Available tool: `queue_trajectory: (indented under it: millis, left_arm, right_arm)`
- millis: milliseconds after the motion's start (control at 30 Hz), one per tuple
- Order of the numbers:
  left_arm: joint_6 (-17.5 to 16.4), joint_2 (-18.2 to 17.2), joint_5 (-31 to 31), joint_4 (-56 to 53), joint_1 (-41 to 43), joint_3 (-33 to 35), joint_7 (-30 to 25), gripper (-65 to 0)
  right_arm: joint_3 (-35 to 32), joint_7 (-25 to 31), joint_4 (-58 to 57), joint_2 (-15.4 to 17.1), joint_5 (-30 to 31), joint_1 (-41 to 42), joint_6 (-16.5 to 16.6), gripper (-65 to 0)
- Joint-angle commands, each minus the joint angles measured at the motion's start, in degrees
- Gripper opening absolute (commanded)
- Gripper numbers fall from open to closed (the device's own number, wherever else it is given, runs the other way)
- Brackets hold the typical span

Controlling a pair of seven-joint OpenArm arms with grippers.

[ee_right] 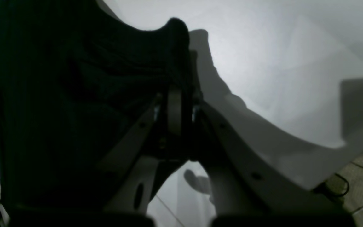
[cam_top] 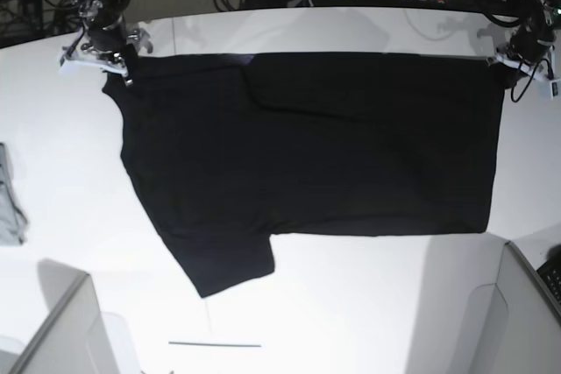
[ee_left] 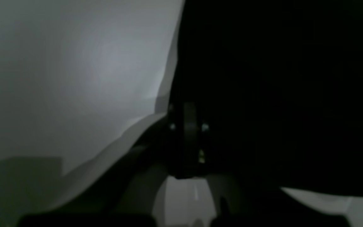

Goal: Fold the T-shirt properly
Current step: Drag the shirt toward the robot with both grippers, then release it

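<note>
The plain black short-sleeved cloth T-shirt (cam_top: 333,146) is stretched wide between my two hands above the white worktop (cam_top: 368,304), hanging as a broad dark sheet. One fold line runs down it near the top middle, and a short sleeve (cam_top: 223,264) droops at the lower corner on the base view's left. The bottom edge runs fairly straight across.

My right hand (cam_top: 114,63), at the base view's upper left, is pinched shut on the T-shirt's top corner; in the right wrist view (ee_right: 175,104) black cloth bunches up over the closed fingers. My left hand (cam_top: 513,63), at the upper right, is likewise clamped on the opposite top corner, and in the left wrist view (ee_left: 189,126) the dark cloth (ee_left: 279,94) fills most of the picture beside it.

The T-shirt's long axis runs side to side from hand to hand, with the sleeve end towards my right hand and the straight side edge under my left.

A grey cloth piece (cam_top: 9,199) lies at the worktop's left edge, well apart.
</note>
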Motion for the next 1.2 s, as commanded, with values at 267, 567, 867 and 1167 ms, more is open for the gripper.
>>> queue_trajectory:
  millis: [267, 567, 867, 1167]
  left_arm:
    - [-0.6, -1.0, -0.9, 1.2, 4.8, -0.6, -1.2, -65.0]
    - [-0.6, -1.1, -0.9, 1.7, 6.9, -0.8, -1.2, -65.0]
    - [-0.6, -0.9, -0.6, 6.4, 7.1, -4.1, -1.3, -65.0]
    - [-0.4, -0.2, -0.5, 6.0, 7.1, -4.1, -1.3, -65.0]
  right_arm:
    - [0.3, 1.0, 4.2, 0.4, 0.0, -3.8, 0.3, -65.0]
    - [0.3, 1.0, 4.9, 0.2, 0.0, -7.2, 0.3, -65.0]
    - [0.3, 1.0, 4.9, 0.2, 0.0, -8.6, 0.3, -65.0]
    - [0.2, 1.0, 5.0, 0.1, 0.0, -8.9, 0.3, -65.0]
